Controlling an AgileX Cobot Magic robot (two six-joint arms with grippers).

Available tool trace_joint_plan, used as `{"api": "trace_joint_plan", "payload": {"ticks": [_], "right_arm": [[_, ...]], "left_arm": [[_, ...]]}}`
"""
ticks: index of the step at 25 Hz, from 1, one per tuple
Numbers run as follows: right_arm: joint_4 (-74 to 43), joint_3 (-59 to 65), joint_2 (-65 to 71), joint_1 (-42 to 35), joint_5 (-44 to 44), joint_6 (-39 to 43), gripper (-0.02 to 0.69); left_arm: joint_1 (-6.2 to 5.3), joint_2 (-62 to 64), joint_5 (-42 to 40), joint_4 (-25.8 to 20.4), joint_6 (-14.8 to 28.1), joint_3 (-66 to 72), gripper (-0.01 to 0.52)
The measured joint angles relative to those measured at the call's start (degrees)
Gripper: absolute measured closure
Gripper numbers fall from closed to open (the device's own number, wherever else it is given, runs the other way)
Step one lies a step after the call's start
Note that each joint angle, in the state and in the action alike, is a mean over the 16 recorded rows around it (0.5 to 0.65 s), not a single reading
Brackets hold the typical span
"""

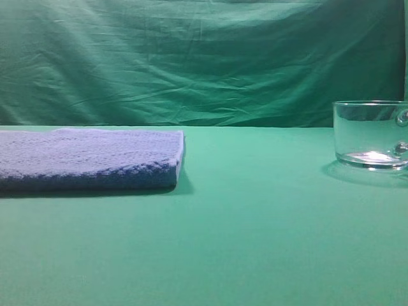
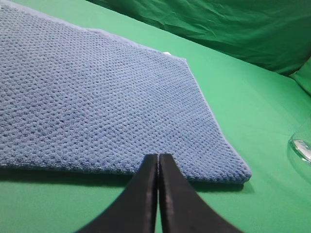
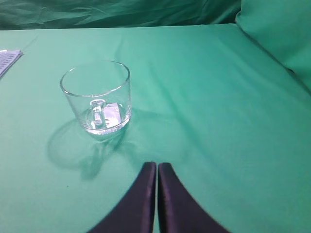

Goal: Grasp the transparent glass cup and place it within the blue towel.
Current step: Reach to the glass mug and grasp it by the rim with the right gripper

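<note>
From the exterior high view, the transparent glass cup (image 1: 371, 135) stands upright, well apart from the blue towel (image 1: 89, 159); no arm shows.

Left wrist: the left gripper (image 2: 158, 160) is clenched, empty, towel just beyond.

Right wrist: the right gripper (image 3: 157, 167) is clenched, empty, cup ahead-left. The approach step is pending; next it must open and reach.

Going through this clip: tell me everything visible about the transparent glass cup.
The transparent glass cup is a short, wide, clear mug with a thick base and a small curled handle. It looks empty and stands upright on the green cloth, well right of the blue towel, casting a faint shadow. Nothing touches it but the cloth.
</note>
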Motion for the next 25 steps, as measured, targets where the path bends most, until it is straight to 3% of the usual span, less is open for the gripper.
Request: {"api": "trace_joint_plan", "payload": {"ticks": [12, 25], "right_arm": [[0.4, 0.0, 0.0, 0.0, -1.5, -0.2, 0.665], [7.3, -1.0, 1.1, 0.0, -14.3, 1.6, 0.665]], "left_arm": [[0.0, 0.0, 0.0, 0.0, 0.0, 0.0, 0.514], [0.0, 0.0, 0.0, 0.0, 0.0, 0.0, 0.514]]}}
